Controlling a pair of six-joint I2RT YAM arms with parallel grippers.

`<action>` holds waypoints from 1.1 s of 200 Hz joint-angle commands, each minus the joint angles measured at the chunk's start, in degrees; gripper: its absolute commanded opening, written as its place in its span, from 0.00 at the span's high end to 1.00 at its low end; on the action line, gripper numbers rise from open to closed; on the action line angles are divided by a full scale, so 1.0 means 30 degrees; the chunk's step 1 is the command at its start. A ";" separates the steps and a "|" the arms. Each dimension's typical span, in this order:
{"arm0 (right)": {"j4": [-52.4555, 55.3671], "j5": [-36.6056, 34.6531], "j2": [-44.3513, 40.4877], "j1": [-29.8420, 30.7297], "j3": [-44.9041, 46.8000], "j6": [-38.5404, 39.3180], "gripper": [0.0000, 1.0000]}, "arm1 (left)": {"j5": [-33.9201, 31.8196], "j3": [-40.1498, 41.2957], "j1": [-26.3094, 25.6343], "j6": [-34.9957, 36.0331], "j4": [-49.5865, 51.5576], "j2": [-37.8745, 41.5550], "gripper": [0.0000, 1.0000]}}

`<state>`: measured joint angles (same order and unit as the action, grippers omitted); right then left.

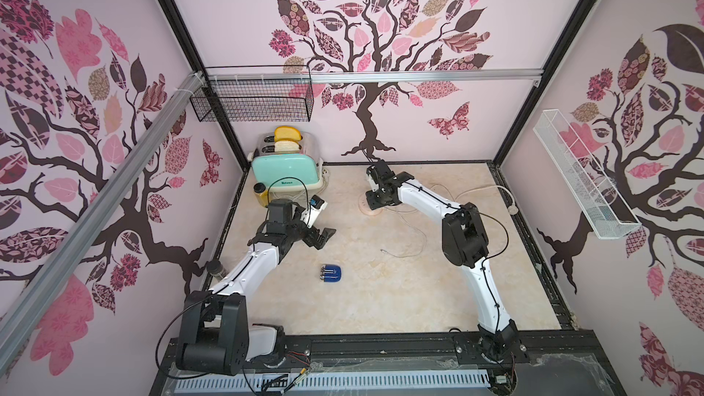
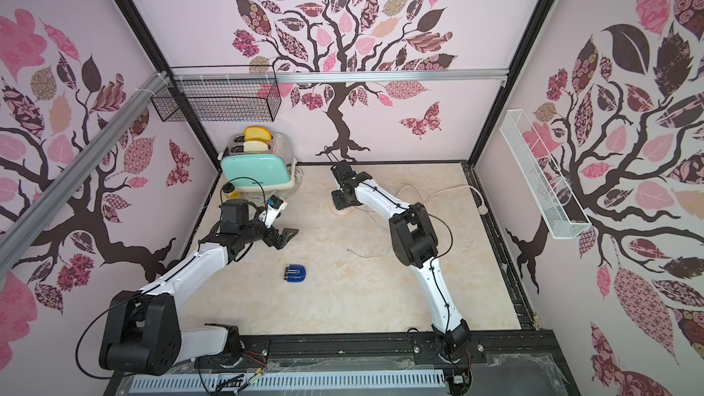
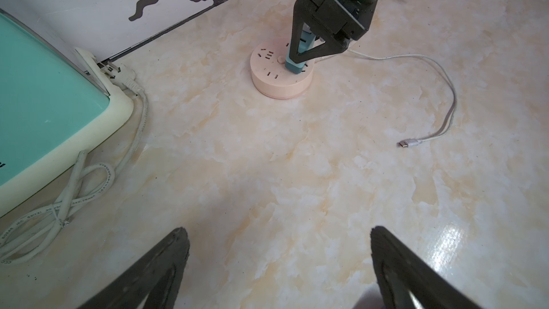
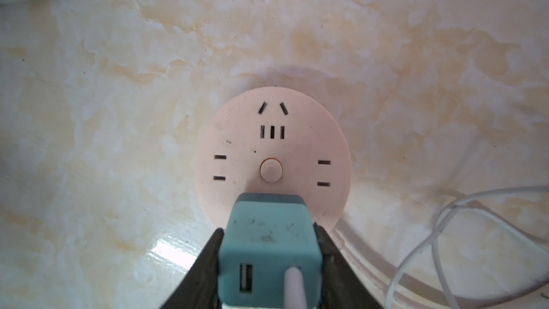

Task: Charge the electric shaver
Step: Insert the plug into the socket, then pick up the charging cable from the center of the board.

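We see the electric shaver [image 1: 332, 273] lying flat on the marble table [image 1: 381, 306] toward its front, between the two arms, with its silver head turned to the left arm's side; nothing touches it. The left gripper [image 3: 279, 236] hangs above bare table with its fingers spread wide apart and holding nothing, well clear of the shaver. The right gripper [image 4: 269, 233] is clamped on the mint-green adapter [image 4: 267, 251], a finger on each side; the adapter's end meets the top of the round pink socket disc [image 4: 237, 144] near its rim; we cannot tell whether the prongs are fully in. A white cable [image 3: 445, 105] runs from the adapter; its free connector [image 3: 410, 143] lies on the table, apart from the shaver.
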<state>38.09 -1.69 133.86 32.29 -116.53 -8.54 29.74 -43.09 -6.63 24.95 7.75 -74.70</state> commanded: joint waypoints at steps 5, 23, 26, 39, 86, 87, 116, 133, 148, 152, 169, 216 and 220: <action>0.2927 0.0843 0.0266 -0.0129 0.1061 -0.1151 0.56 | 0.0513 -0.0402 0.0079 0.0422 0.0756 0.0586 0.02; 0.2706 0.1205 -0.0059 -0.0151 0.0961 -0.1255 0.29 | 0.0576 -0.0415 0.0102 0.0403 0.0775 0.0751 0.02; 0.2619 0.1249 -0.0163 -0.0169 0.1003 -0.1260 0.24 | 0.0583 -0.0429 0.0083 0.0413 0.0785 0.0783 0.02; 0.2115 0.1645 -0.0837 -0.0295 0.1382 -0.1251 0.01 | 0.0618 -0.0488 0.0083 0.0336 0.0798 0.0872 0.02; 0.0183 0.2602 -0.4592 -0.0447 0.4940 -0.0023 0.01 | 0.0957 -0.0765 0.0097 0.0047 0.0467 0.0759 0.02; 0.0145 0.2623 -0.4684 -0.0450 0.5090 0.0005 0.01 | 0.0957 -0.0774 0.0099 0.0040 0.0465 0.0759 0.02; -0.0944 0.3607 -0.7576 -0.0451 0.8732 0.0596 0.01 | 0.1187 -0.0842 0.0098 -0.0187 0.0274 0.0813 0.02; -0.0896 0.4513 -0.8907 -0.0416 1.0355 0.1022 0.01 | 0.1337 -0.0885 0.0097 -0.0318 0.0255 0.0953 0.02; -0.0983 0.4874 -1.0013 -0.0392 1.1942 0.1696 0.01 | 0.1404 -0.0900 0.0101 -0.0367 0.0219 0.1140 0.02; -0.1052 0.4859 -1.0330 -0.0371 1.2417 0.1966 0.01 | 0.1397 -0.0922 0.0083 -0.0364 0.0249 0.1188 0.02; -0.1403 0.4872 -1.1486 -0.0343 1.4521 0.3694 0.01 | 0.1575 -0.0987 0.0051 -0.0363 0.0357 0.1371 0.02; -0.3961 0.3064 -1.2605 -0.0306 1.8091 0.6772 0.10 | 0.1138 -0.1270 0.0072 -0.2282 -0.0037 0.1422 0.02; -0.4303 0.3030 -1.2558 -0.0306 1.8245 0.6743 0.11 | 0.1086 -0.1317 0.0063 -0.2543 -0.0073 0.1418 0.02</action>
<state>31.00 9.69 97.25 31.05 -63.24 6.44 33.47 -45.23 -6.63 22.00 9.06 -71.13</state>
